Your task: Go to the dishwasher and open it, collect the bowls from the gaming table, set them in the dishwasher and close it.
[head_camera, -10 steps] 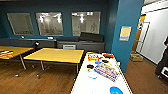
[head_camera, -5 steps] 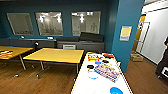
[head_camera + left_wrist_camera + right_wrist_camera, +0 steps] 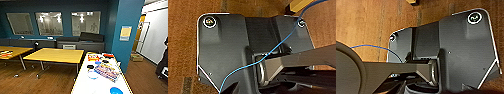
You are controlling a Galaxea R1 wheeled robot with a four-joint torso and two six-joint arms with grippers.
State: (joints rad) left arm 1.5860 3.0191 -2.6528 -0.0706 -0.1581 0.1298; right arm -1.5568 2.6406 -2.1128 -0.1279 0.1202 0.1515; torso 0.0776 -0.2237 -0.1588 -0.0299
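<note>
The robot stands in a room with dark teal walls and a wood floor (image 3: 50, 80). At 12 o'clock, nearest the camera, a long white table (image 3: 86, 86) runs away from it, its near corner cut by the picture's lower edge. At 10 o'clock stands a yellow-topped table (image 3: 56, 55), and a second yellow table (image 3: 15, 51) sits at 9 o'clock — open floor lies between and in front of them. A teal pillar (image 3: 126, 37) rises at 1 o'clock; beside it a strip of floor leads past a cardboard box (image 3: 136, 57) toward a bright doorway, where part of a person (image 3: 163, 65) shows at 3 o'clock.

On the white table lie a blue bowl (image 3: 116, 90) at the near end, a round blue-rimmed dish (image 3: 93, 74), a colourful flat box (image 3: 107, 71) and smaller items too blurred to name. This is the gaming table; the dishwasher cannot be made out.

The wrist views add what the head view lacks — the robot's dark plate over wood floor and a thin blue cable (image 3: 250, 64). Whether either pincer is spread or pressed together cannot be told.
</note>
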